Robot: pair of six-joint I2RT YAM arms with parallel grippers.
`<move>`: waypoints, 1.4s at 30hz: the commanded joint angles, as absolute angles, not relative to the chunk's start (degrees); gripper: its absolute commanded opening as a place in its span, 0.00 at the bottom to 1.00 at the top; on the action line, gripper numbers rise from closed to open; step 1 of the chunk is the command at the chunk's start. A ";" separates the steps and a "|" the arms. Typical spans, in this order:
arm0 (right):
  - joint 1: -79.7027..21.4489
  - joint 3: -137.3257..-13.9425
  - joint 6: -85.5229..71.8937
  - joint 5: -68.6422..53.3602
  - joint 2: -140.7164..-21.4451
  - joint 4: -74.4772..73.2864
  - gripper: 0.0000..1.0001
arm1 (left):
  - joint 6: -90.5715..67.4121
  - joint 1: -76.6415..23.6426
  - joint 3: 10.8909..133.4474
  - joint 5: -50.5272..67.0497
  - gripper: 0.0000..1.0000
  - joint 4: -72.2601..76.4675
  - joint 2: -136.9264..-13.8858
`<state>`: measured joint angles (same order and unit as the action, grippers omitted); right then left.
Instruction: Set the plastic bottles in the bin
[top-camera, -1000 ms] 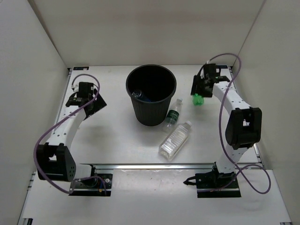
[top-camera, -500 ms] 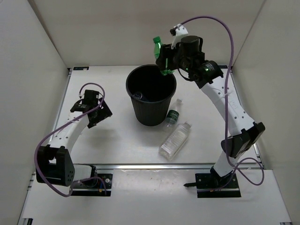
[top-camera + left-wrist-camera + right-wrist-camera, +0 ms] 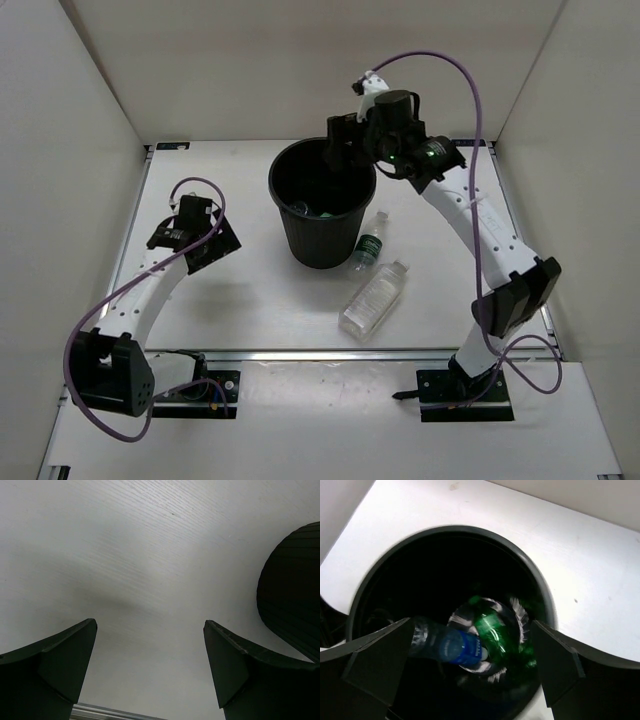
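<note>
Right gripper (image 3: 340, 140) hangs just over the far right side of the black bin (image 3: 320, 245), and its two fingers are spread wide with nothing between them. From the right wrist camera, that gripper (image 3: 472, 630) looks straight down into the bin (image 3: 470, 530). Two bottles lie at the bottom of it. One is the green bottle (image 3: 492, 627), which looks blurry. The other is the bottle with a blue label (image 3: 452, 647), lying just left of the green one and touching it. Two more bottles are out on the white table (image 3: 250, 290). The small bottle with a dark green label (image 3: 369, 243) lies right beside the bin, on its right side; I cannot tell if they touch. The big clear bottle (image 3: 374, 299) lies on its side a little nearer the arms. Over on the left, the left gripper (image 3: 200, 235) is low above the bare table, well apart from the bottles. Its fingers (image 3: 65, 660) are wide apart too and hold nothing, with the side of the bin (image 3: 295, 595) off to their right.
</note>
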<state>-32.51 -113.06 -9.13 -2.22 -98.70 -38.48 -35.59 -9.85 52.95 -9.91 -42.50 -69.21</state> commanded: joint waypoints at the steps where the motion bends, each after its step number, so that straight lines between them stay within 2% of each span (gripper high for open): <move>1: -27.88 -107.79 -13.17 -1.41 -90.54 -36.83 0.99 | -35.42 -9.23 52.47 -10.81 0.99 -43.07 -66.45; 8: -11.45 -86.34 -21.08 -4.31 -76.75 -36.83 0.99 | -34.80 -9.40 55.45 -11.16 0.99 -44.12 -66.01; 11: -7.22 -79.74 -24.34 -8.34 -76.29 -36.31 0.99 | -34.19 -9.40 58.88 -12.21 0.99 -44.82 -67.76; 14: -7.82 -76.65 -26.01 -7.74 -78.83 -35.51 0.99 | -33.66 -9.32 61.43 -13.09 0.99 -45.18 -69.51; 22: -10.19 -77.25 -29.35 -6.60 -91.65 -31.64 0.99 | -31.38 -8.26 72.85 -15.12 0.99 -45.00 -74.88; 33: -15.65 -84.55 -35.15 -2.99 -108.01 -31.73 0.99 | -30.50 -7.21 75.94 -15.56 0.99 -45.79 -74.88; 37: -16.87 -84.47 -37.43 -0.27 -110.91 -32.17 0.92 | -30.41 -6.59 74.97 -15.20 0.98 -45.97 -74.27; 42: -16.88 -80.25 -40.43 0.00 -110.74 -30.06 0.77 | -30.06 -6.86 73.92 -15.03 0.99 -46.32 -73.65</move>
<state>-16.49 -81.60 -37.17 -1.87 -111.46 -32.21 -30.79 -7.22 73.97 -14.44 -45.65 -75.55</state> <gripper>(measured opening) 0.786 0.987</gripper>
